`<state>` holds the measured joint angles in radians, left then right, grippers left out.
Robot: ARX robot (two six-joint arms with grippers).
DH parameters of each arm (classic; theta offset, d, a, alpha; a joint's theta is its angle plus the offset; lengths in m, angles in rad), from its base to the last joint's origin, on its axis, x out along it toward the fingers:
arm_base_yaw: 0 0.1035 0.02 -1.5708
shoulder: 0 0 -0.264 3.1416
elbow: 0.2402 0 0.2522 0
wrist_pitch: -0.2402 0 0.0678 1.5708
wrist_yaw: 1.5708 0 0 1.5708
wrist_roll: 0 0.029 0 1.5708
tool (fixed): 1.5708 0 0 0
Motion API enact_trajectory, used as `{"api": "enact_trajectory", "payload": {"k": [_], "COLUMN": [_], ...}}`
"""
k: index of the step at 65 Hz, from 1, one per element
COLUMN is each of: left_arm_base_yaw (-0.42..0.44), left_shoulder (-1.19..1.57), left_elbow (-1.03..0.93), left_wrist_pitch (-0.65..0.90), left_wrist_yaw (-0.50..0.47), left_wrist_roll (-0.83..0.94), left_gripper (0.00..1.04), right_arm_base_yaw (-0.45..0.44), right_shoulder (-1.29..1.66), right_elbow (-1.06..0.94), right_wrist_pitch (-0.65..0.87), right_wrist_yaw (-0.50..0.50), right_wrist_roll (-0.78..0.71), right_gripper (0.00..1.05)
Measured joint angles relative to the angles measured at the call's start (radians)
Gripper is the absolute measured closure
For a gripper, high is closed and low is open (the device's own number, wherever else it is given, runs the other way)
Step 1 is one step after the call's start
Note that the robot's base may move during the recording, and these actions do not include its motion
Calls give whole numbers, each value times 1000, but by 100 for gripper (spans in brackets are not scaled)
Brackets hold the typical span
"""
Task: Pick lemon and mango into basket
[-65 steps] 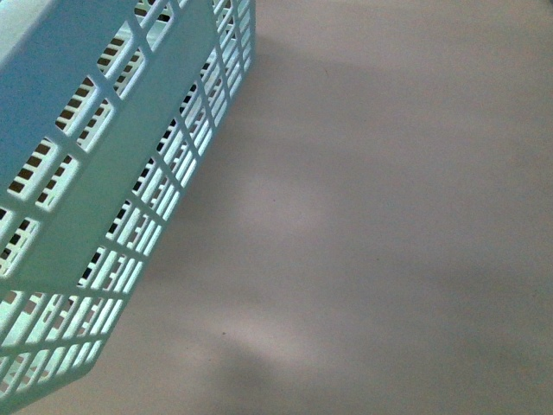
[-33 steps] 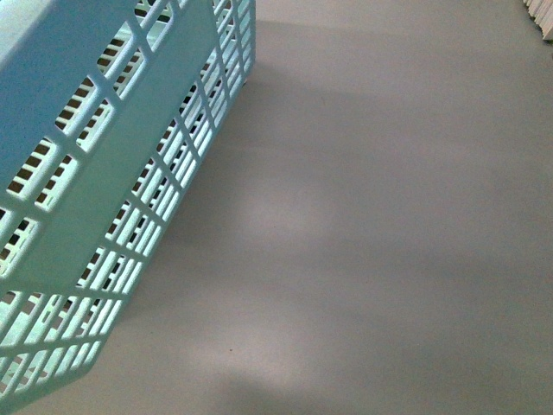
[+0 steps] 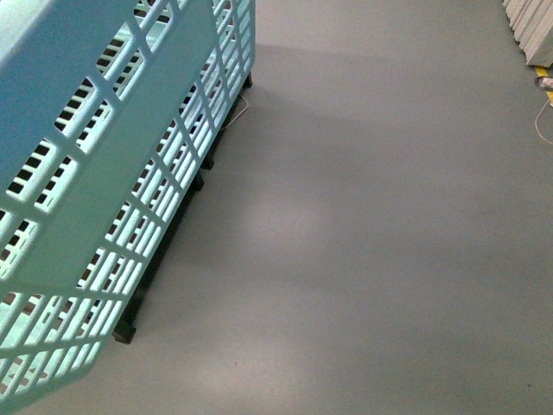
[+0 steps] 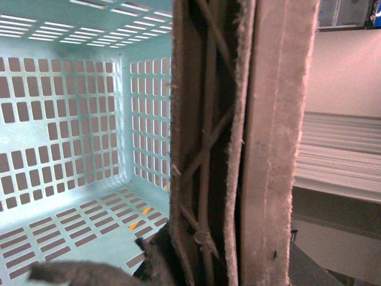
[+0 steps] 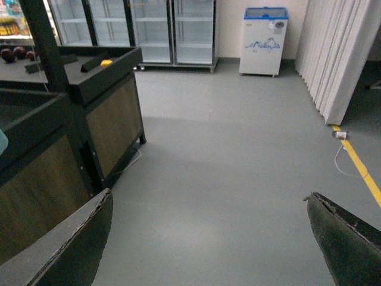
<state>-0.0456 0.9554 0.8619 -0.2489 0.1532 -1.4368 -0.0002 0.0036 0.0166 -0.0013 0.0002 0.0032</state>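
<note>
Right wrist view: the right gripper (image 5: 208, 199) is spread wide, its dark fingers (image 5: 65, 244) with nothing between them, above the grey floor (image 5: 226, 155). Near it stands a dark wooden display stand (image 5: 113, 119) bearing a small yellow thing (image 5: 106, 62), too small to name. In the left wrist view the frayed left gripper (image 4: 113, 269) shows, holding the teal basket. Its brown finger (image 4: 262, 143) runs close past the camera, over the teal basket (image 4: 71, 119). In the front view the basket fills the left side, tilted.
</note>
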Motion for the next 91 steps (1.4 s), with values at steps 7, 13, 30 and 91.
{"api": "enact_trajectory", "payload": {"k": [7,13,30,91], "left_arm_base_yaw": [0,0,-6,-3], "left_shoulder": [0,0,0,0], "left_elbow": [0,0,2,2], "left_wrist_pitch": [0,0,0,0], "left_wrist_yaw": [0,0,5,-2], "left_wrist_roll": [0,-1,-12,0], "left_gripper": [90,90,90,90], "right_arm_base_yaw": [0,0,0,0], "right_shoulder": [0,0,0,0], "right_elbow": [0,0,0,0], "right_wrist_pitch": [0,1,1,1], "right_wrist_yaw": [0,1,3,0], "right_wrist_roll": [0,0,0,0], "right_gripper": [9,9,9,9]}}
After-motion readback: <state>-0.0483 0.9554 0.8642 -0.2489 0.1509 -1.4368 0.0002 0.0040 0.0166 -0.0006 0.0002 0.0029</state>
